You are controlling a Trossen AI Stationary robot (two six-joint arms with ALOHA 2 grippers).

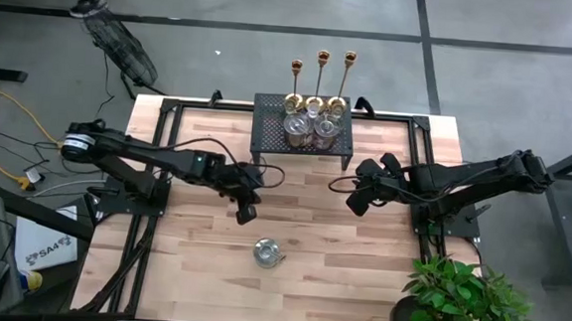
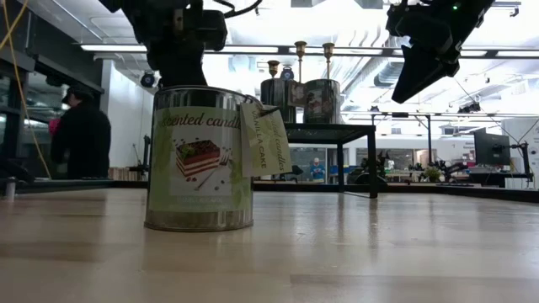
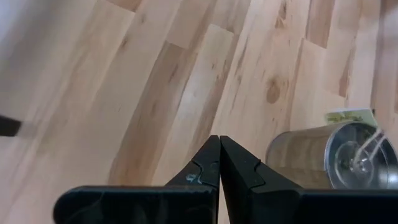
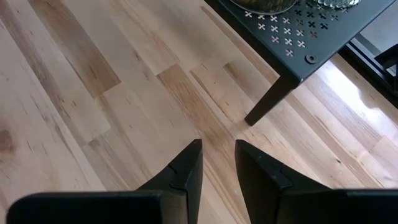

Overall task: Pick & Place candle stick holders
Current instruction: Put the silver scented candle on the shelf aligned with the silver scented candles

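Note:
Three tall thin gold candle stick holders (image 1: 322, 78) stand on their round bases at the far edge of the black mesh stand (image 1: 267, 139); their tops also show in the low view (image 2: 300, 49). My left gripper (image 1: 245, 214) is shut and empty, above the table between the stand and a scented-candle tin (image 1: 266, 252); the left wrist view (image 3: 219, 158) shows the tin (image 3: 329, 163) close by. My right gripper (image 1: 356, 201) hovers right of the stand's near right leg (image 4: 267, 102), its fingers (image 4: 219, 163) a little apart and empty.
Two round tins or jars (image 1: 310, 130) stand on the mesh stand in front of the gold holders. The scented-candle tin (image 2: 200, 160) stands upright on the table near the front. A potted plant (image 1: 461, 301) is at the near right corner. A person (image 2: 80, 135) stands in the room behind.

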